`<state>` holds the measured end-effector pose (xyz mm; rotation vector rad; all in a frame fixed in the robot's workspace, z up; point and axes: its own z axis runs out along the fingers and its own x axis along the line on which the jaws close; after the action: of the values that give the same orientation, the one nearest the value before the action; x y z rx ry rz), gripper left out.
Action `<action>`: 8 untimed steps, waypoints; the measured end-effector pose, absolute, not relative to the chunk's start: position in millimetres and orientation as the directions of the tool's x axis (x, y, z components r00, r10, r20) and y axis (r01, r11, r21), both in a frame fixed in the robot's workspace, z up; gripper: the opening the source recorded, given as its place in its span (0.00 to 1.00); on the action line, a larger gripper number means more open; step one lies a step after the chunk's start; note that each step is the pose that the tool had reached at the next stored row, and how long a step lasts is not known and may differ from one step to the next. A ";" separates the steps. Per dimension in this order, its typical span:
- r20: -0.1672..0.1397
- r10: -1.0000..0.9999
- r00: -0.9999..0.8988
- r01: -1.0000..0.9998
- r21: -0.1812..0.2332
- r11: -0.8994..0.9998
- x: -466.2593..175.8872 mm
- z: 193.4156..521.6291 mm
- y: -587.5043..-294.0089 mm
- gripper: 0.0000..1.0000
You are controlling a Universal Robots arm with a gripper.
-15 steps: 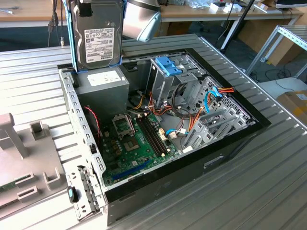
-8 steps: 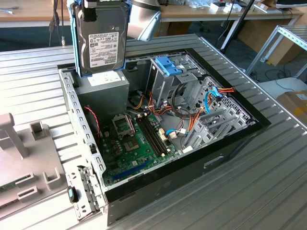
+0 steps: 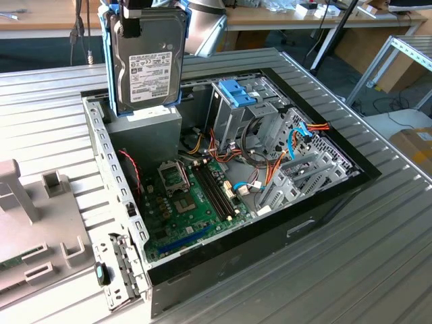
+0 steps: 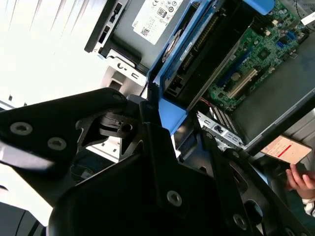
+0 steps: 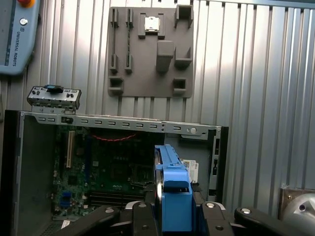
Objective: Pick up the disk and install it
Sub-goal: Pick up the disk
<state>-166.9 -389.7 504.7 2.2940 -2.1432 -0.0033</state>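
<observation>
Disk (image 3: 148, 64): hangs upright in the air over the rear corner of the open computer case (image 3: 364, 174), white label facing the exterior view, just above the grey power supply box (image 3: 145, 129); I cannot tell if they touch.
Gripper (image 5: 174, 216): pressed together on the disk's light-blue rail at its upper end, as both wrist views show.
Reason for the hold: gripping one short end probably leaves the lower end and both long rails free to slide into a bay.
Drive cage (image 3: 237, 115): stands inside the case toward the exterior view's right of the disk, well apart from it, with a small blue latch (image 3: 236, 91) on top.
Obstructions: orange and blue cables (image 3: 297, 142) bunch beside the cage, and the case wall and power supply sit close under the disk.
Surroundings: motherboard (image 3: 196, 202) on the case floor; grey fixture plate (image 5: 150, 51) on the ribbed table (image 3: 337, 277); a person's hand (image 4: 300, 178) off to one side.
</observation>
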 end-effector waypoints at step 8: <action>0.000 -0.998 0.068 -0.998 0.003 -0.068 -166.9 504.7 -389.9 0.36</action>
<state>-166.9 -389.9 504.7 2.2940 -2.1433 -0.0033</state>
